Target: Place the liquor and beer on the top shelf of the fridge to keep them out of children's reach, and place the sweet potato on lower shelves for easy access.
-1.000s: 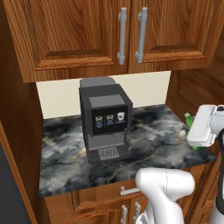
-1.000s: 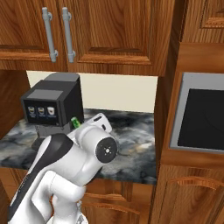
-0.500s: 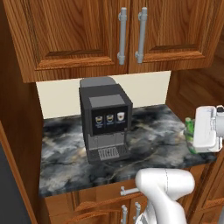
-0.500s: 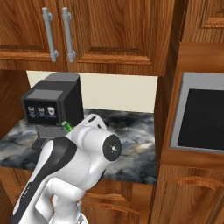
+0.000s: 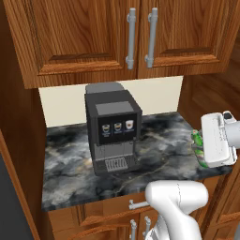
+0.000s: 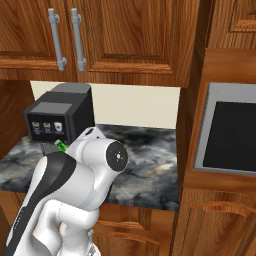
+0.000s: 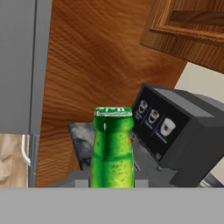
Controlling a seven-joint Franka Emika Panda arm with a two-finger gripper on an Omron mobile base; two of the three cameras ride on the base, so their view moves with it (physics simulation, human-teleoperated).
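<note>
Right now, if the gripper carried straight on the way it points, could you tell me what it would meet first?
Probably the wooden panel: in the hand view it lies straight ahead beyond the beer that the gripper is shut on. The coffee machine sits off to one side; depth is unclear.

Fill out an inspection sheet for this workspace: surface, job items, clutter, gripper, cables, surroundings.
Surface: dark marbled stone counter, bare apart from the machine.
Job's things: slim green glass beer bottle, long neck capped, upright between the fingers in the hand view; a green sliver shows beside the white wrist in the left base view. Liquor, sweet potato, fridge: nothing seen.
Clutter: black boxy coffee machine with three cup icons, standing at the back of the counter.
Gripper: gripper shut on the beer bottle.
Cables: nothing seen.
Surroundings: brown wooden wall cabinets with grey bar handles; grey-framed dark oven panel to the right.
</note>
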